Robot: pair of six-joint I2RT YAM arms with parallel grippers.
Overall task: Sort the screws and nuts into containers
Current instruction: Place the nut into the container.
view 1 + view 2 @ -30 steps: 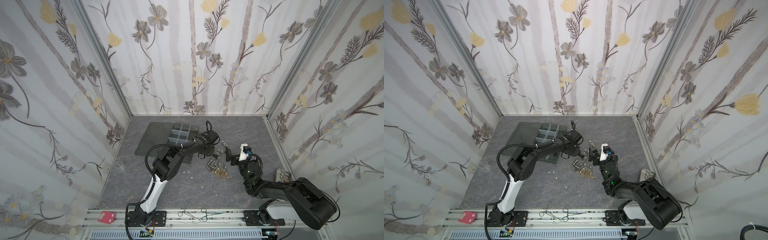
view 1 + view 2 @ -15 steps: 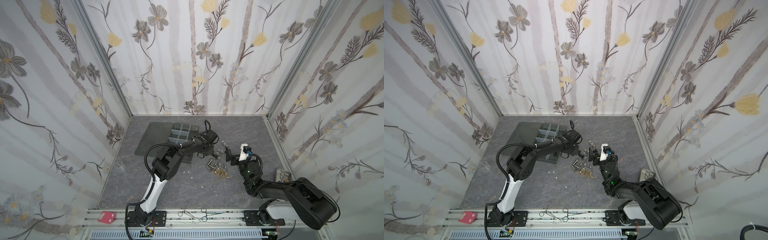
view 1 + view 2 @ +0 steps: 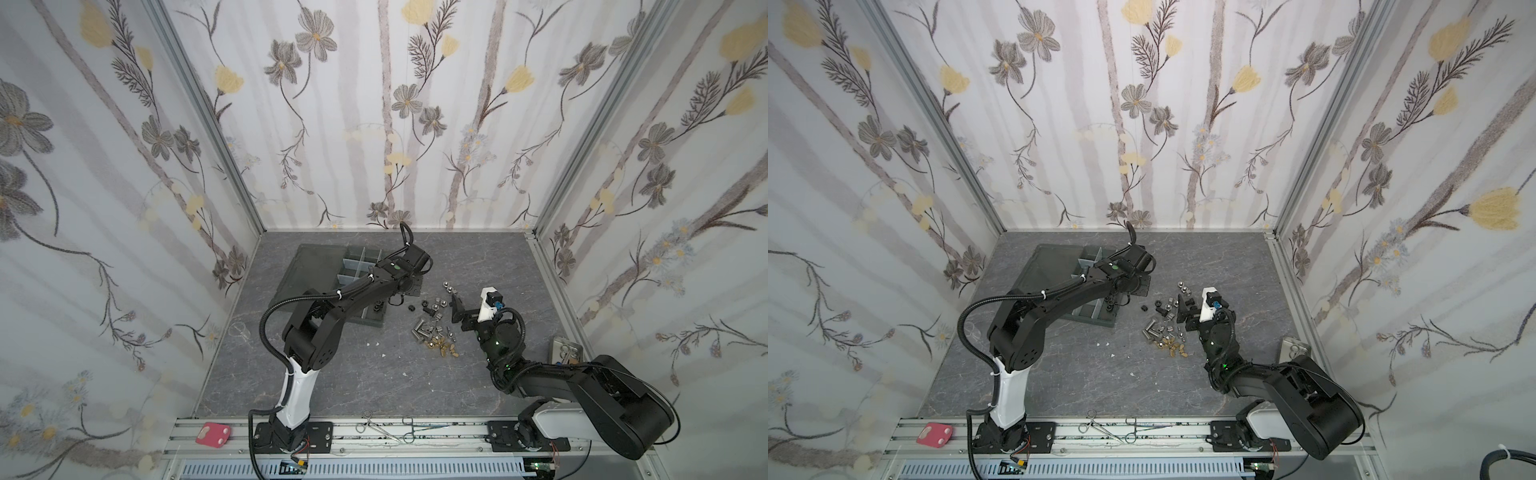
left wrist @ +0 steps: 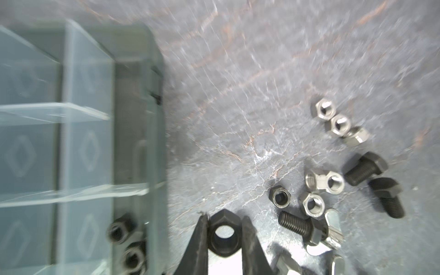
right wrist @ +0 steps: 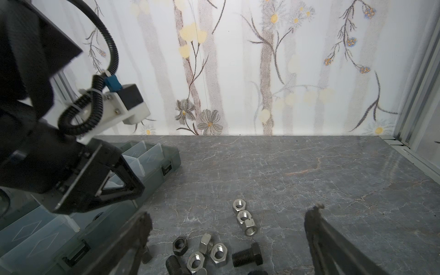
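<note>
My left gripper [image 4: 224, 217] is shut on a black hex nut [image 4: 223, 234], held flat-to-flat above the floor beside the organizer box [image 4: 140, 142]. In a top view it [image 3: 398, 297] hangs at the box's right edge [image 3: 376, 324]. One near cell holds black nuts [image 4: 121, 229]. The screws and nuts [image 3: 432, 320] lie loose between the arms: silver nuts [image 4: 323, 112], black bolts [image 4: 364, 169], brass pieces [image 3: 442, 347]. My right gripper [image 5: 229, 216] stands open over the pile, empty, also seen in both top views [image 3: 1181, 309].
The box's flat lid [image 3: 311, 266] lies open toward the back left. A small metal tray with scissors [image 3: 565, 351] sits by the right wall. Forceps [image 3: 390, 428] and a red pad [image 3: 214, 434] rest on the front rail. White specks [image 3: 376, 344] dot the floor.
My left gripper's jaws have closed onto the black nut, and the arm has risen. The right arm has stayed still and open.
</note>
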